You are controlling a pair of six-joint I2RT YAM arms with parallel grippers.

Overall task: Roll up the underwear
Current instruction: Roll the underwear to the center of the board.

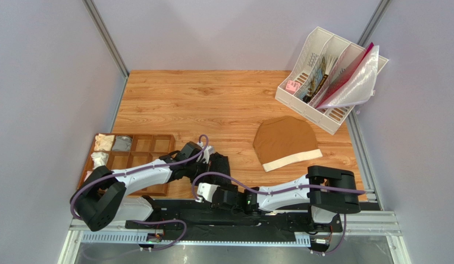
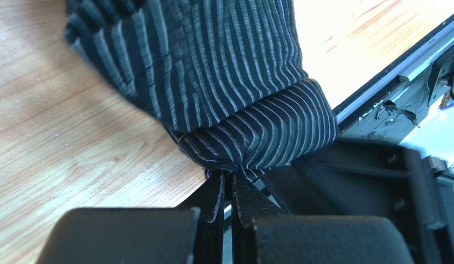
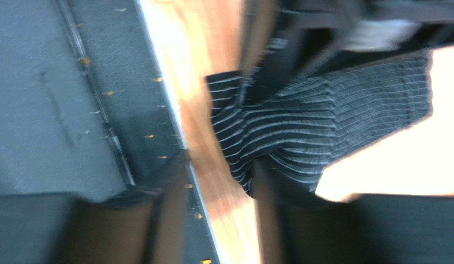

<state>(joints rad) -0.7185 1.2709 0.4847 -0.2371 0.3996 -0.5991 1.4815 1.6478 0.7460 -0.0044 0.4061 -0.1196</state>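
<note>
The underwear [image 1: 219, 164] is black fabric with thin pale stripes, bunched near the table's front edge between both arms. In the left wrist view the underwear [image 2: 212, 71] spreads over the wood, and a folded corner is pinched by my left gripper [image 2: 230, 175], which is shut on it. The left gripper [image 1: 206, 163] sits at the cloth's left side. My right gripper [image 1: 204, 193] is just in front of it. The right wrist view is blurred: the right gripper [image 3: 215, 170] stands open over the table edge, one finger touching the underwear [image 3: 301, 126].
Plain brown briefs [image 1: 284, 140] with a cream waistband lie to the right. A wooden compartment tray [image 1: 152, 144] holding rolled cloths sits at the left. A white file organizer [image 1: 323, 77] stands at the back right. The black base rail [image 3: 102, 110] runs along the front edge.
</note>
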